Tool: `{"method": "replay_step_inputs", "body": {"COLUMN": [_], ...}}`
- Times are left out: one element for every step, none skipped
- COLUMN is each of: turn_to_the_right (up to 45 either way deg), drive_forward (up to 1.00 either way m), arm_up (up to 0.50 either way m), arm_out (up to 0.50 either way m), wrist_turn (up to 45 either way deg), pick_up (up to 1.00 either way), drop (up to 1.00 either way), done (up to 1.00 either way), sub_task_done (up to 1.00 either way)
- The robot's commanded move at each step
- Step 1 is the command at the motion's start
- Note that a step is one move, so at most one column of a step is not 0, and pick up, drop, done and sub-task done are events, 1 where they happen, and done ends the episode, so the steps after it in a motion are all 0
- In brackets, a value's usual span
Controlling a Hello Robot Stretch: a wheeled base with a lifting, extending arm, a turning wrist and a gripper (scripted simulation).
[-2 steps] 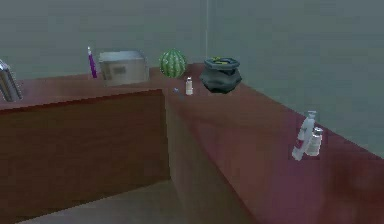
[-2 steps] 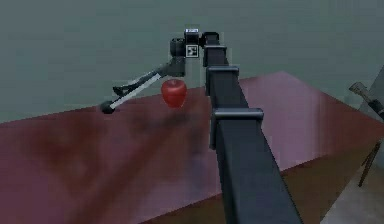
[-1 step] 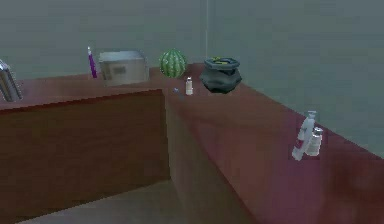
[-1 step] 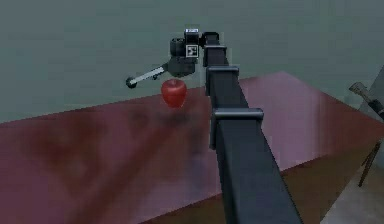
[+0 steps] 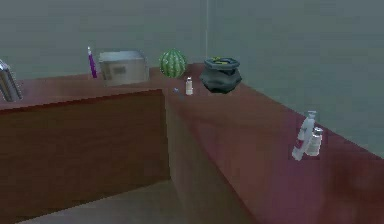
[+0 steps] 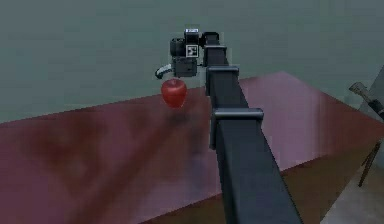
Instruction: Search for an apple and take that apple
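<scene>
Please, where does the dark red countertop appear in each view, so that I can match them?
Forward view: the countertop runs along the back, then turns down toward the picture's right.
Arm side view: it crosses the middle, behind the apple and the tool.
Shared landmark: the plain grey wall behind it.

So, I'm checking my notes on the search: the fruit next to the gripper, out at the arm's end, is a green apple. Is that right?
Not quite: the apple next to the gripper, out at the arm's end, is red, not green. The arm side view shows it.
</scene>
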Motion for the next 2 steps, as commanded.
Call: {"method": "replay_step_inputs", "body": {"turn_to_the_right": [0.0,0.0], "drive_forward": [0.0,0.0], "arm_up": [0.0,0.0], "arm_out": [0.0,0.0], "wrist_turn": [0.0,0.0], "pick_up": [1.0,0.0], "drop": [0.0,0.0], "done": [0.0,1.0], "sub_task_done": [0.0,0.0]}}
